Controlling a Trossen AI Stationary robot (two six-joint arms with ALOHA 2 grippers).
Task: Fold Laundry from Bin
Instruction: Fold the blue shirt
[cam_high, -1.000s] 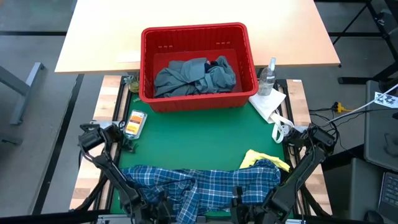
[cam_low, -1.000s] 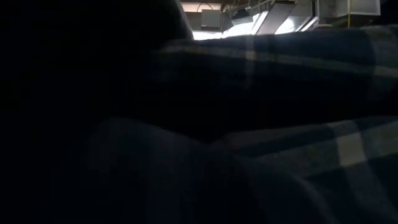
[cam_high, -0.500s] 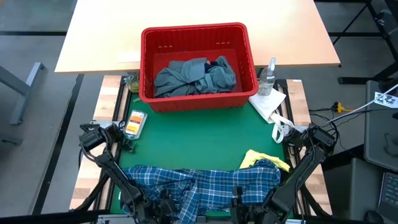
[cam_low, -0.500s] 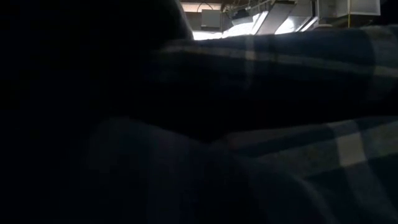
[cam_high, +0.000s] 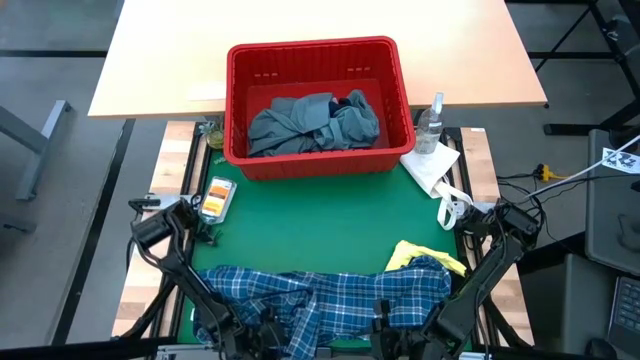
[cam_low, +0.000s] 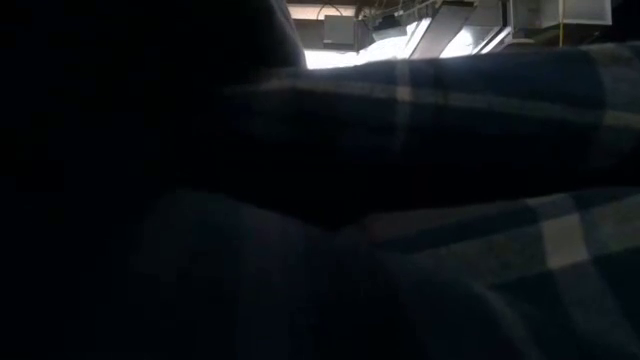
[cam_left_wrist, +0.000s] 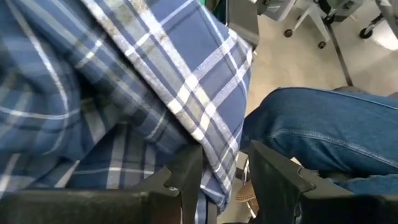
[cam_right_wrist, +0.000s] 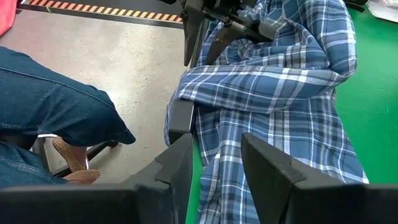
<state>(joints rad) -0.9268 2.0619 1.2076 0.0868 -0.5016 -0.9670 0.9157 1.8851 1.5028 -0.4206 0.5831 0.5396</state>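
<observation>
The blue-white plaid shirt (cam_high: 325, 295) lay spread along the near edge of the table (cam_high: 330, 215), its long axis running side to side between the two arms, its near hem draped over that edge. The left pincer (cam_left_wrist: 224, 180) was open around the hem toward the near-left corner, fingers not yet closed on cloth. The right pincer (cam_right_wrist: 214, 165) was open and empty above the shirt, right of the middle of the near edge (a small yellow garment (cam_high: 412, 252) peeked out at the right end). The red bin (cam_high: 318, 105), at the far edge, held grey-blue laundry (cam_high: 312, 122). Each arm was nearest its own end.

A blue-white plaid shirt (cam_high: 325, 295), yellow garment (cam_high: 412, 252), green mat (cam_high: 330, 215), red bin (cam_high: 240, 100) holding grey-blue cloth (cam_high: 310, 122).
</observation>
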